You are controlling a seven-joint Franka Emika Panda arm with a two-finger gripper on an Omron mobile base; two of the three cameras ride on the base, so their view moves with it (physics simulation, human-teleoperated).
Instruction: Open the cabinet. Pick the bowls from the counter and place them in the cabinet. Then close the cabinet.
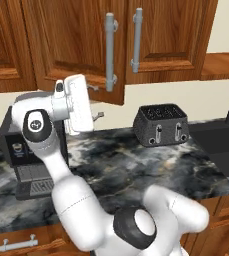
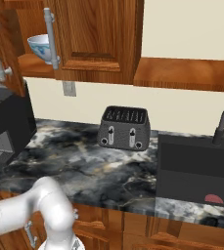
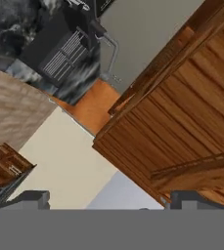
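Note:
The cabinet has its left door swung out ajar, and the right door lies flat. Through the gap, a white bowl with a blue pattern rests on the cabinet shelf. My gripper hovers at the bottom edge of the open left door, above the counter. It is open and holds nothing. In the hand view its fingertips stand wide apart, beside the wooden outer face of the door.
A black coffee machine stands on the counter at the left, right beside my arm. A dark toaster sits against the back wall, and a black sink lies to the right.

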